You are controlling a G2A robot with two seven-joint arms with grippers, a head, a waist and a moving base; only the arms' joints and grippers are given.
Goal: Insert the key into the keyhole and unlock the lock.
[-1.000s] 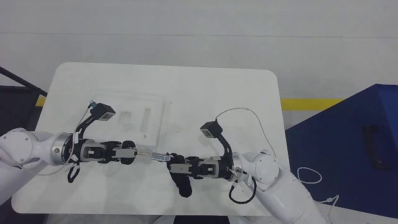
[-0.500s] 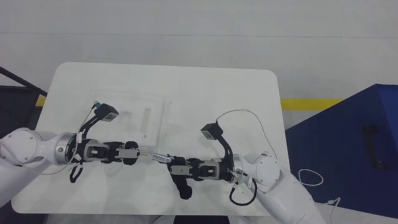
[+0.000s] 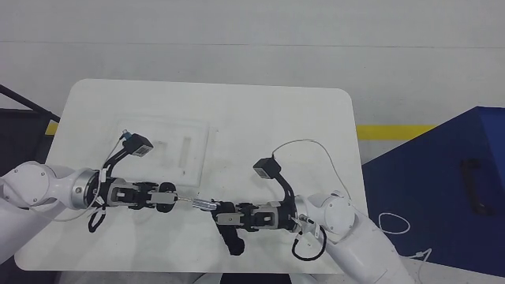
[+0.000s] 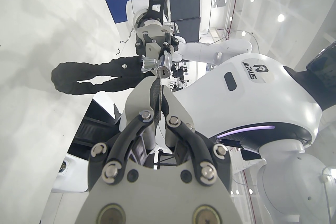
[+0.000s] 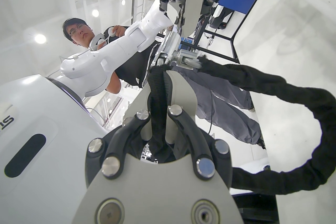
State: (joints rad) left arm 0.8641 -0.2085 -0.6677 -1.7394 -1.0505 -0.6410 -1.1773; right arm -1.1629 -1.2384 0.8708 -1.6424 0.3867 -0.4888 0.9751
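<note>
Table (image 3: 276, 126) front edge: key (image 4: 158, 99) at lock (image 4: 164, 69).

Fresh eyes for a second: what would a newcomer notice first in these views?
Two grippers meet tip to tip over the near middle of the table: the left gripper pinches a key aimed at the keyhole of the silver lock, which the right gripper holds. Next, the lock's black loop sticks out to one side. Whether the key's tip has entered cannot be told.
</note>
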